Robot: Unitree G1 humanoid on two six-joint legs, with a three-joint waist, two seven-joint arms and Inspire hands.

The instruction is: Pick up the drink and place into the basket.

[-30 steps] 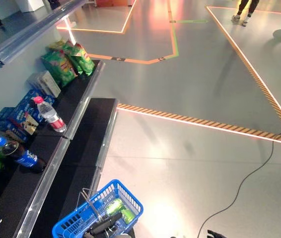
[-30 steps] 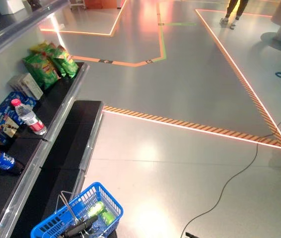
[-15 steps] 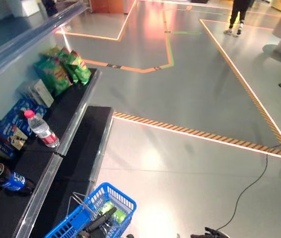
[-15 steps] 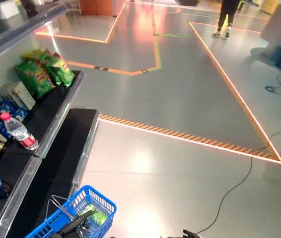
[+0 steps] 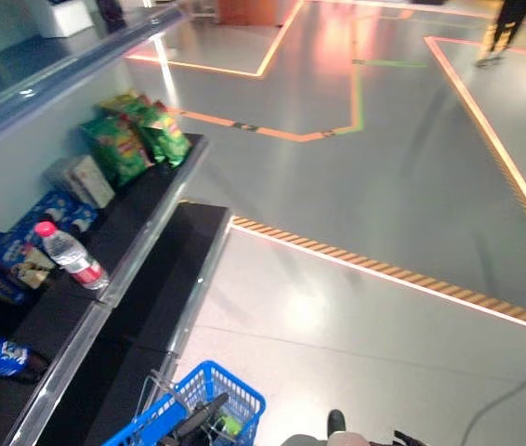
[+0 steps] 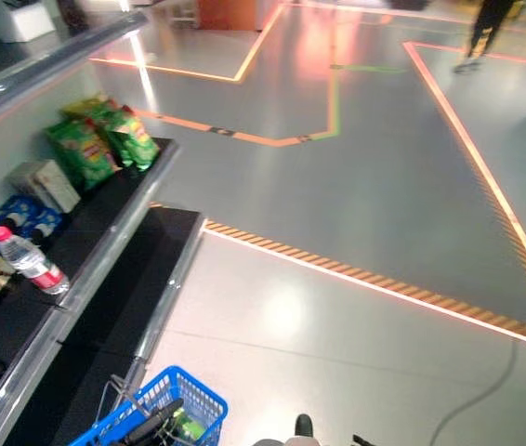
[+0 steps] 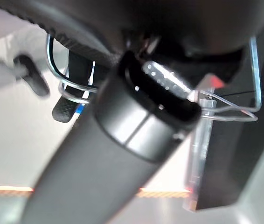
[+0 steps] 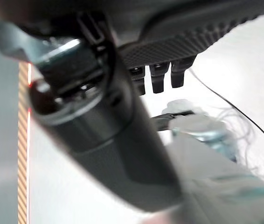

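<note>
Inside the blue basket (image 5: 235,401) lies a green drink (image 5: 229,425); left hand closed, right hand open.

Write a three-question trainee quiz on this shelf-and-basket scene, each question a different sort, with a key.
1. True or false: the clear water bottle with the red cap lies inside the blue basket.
2. Multiple choice: what sits at the far end of the black shelf?
A. green snack bags
B. a stack of plates
C. a red toolbox
3. Fill in: on the floor beyond the shelf runs a stripe of orange and ____ hatching.

Key
1. False: it lies on the shelf, beside the blue packs.
2. A: the green snack bags.
3. Black.
</note>
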